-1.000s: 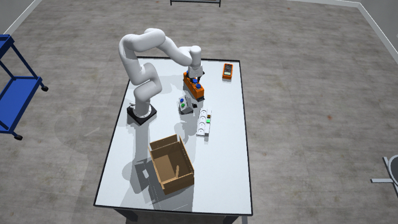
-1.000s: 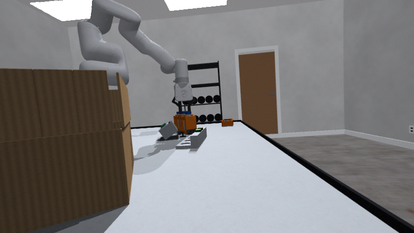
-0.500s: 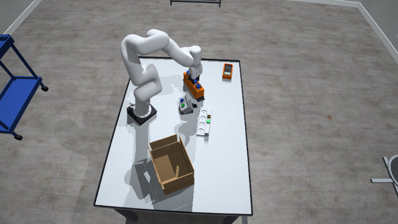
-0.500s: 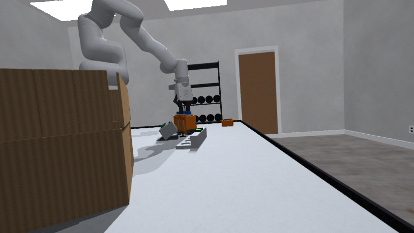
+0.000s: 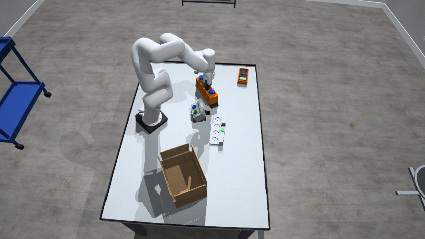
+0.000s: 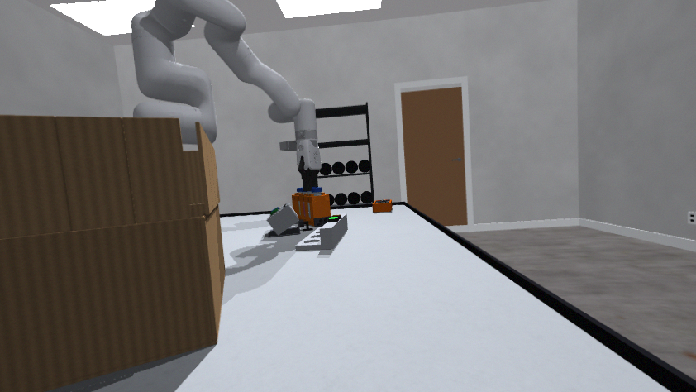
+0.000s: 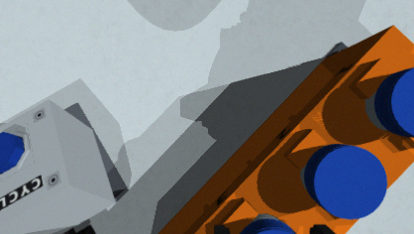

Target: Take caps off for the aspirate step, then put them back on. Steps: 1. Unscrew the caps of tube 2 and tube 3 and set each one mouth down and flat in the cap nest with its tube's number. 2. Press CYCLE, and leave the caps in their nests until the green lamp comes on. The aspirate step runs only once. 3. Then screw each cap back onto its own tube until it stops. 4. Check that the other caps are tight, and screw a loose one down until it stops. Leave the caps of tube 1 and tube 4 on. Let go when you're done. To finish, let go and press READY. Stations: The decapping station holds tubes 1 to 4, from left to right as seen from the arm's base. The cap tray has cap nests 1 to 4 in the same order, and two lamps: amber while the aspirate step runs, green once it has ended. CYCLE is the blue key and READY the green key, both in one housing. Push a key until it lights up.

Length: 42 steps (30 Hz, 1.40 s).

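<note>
The orange decapping station (image 5: 206,90) stands at the far middle of the table, with blue caps on its tubes (image 5: 211,91). My gripper (image 5: 207,83) (image 6: 307,184) hangs straight down over one of the middle tubes, fingers open and low at cap height. The fingers hide that cap in the top and exterior views. The wrist view shows the fingertips at its bottom edge, blue caps (image 7: 349,180) on the station and the grey key housing with the blue CYCLE key (image 7: 7,151). The white cap tray (image 5: 218,129) has empty nests and a lit green lamp (image 5: 222,129). The key housing (image 5: 197,111) stands between the tray and the station.
An open cardboard box (image 5: 182,174) stands on the near half of the table and fills the left of the exterior view (image 6: 107,243). An orange meter (image 5: 243,75) lies at the far right corner. A blue cart (image 5: 14,95) stands on the floor at the left.
</note>
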Each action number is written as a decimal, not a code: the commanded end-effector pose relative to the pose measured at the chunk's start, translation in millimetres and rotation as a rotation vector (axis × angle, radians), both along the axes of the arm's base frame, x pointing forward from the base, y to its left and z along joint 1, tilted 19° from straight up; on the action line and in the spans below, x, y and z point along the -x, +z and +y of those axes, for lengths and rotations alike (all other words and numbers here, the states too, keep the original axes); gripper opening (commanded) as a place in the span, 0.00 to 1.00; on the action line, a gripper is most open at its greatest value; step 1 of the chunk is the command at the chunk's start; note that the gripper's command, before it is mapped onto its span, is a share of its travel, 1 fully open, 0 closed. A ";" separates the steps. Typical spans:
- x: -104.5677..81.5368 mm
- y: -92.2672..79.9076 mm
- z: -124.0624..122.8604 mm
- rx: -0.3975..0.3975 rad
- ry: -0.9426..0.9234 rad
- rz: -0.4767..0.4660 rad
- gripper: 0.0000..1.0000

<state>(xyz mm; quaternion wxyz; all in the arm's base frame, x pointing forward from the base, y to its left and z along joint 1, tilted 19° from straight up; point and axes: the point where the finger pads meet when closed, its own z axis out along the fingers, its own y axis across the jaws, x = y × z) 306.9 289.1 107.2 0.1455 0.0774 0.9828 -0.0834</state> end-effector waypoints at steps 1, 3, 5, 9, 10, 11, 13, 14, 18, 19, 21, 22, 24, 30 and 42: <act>-0.4 1.2 1.6 0.001 0.017 0.002 0.46; -0.5 1.2 1.6 0.001 0.017 0.002 0.00; -0.5 1.2 1.6 0.001 0.017 0.002 0.00; -0.5 1.2 1.6 0.001 0.017 0.001 0.00; -0.5 1.2 1.6 0.001 0.017 0.001 0.00; -0.5 1.2 1.7 0.001 0.017 0.001 0.00; -0.5 1.2 1.7 0.001 0.017 0.001 0.00; -0.5 1.2 1.7 0.001 0.017 0.001 0.00; -0.5 1.2 1.5 -0.027 -0.077 -0.017 0.00; -0.5 1.1 1.5 -0.040 -0.124 -0.026 0.00; -0.6 1.1 1.5 -0.068 -0.219 -0.044 0.00; -0.6 1.1 1.5 -0.081 -0.266 -0.054 0.00; -0.6 1.0 1.4 -0.109 -0.360 -0.072 0.00; -0.6 0.9 1.4 -0.164 -0.549 -0.109 0.00; -0.7 0.6 1.3 -0.328 -1.116 -0.219 0.00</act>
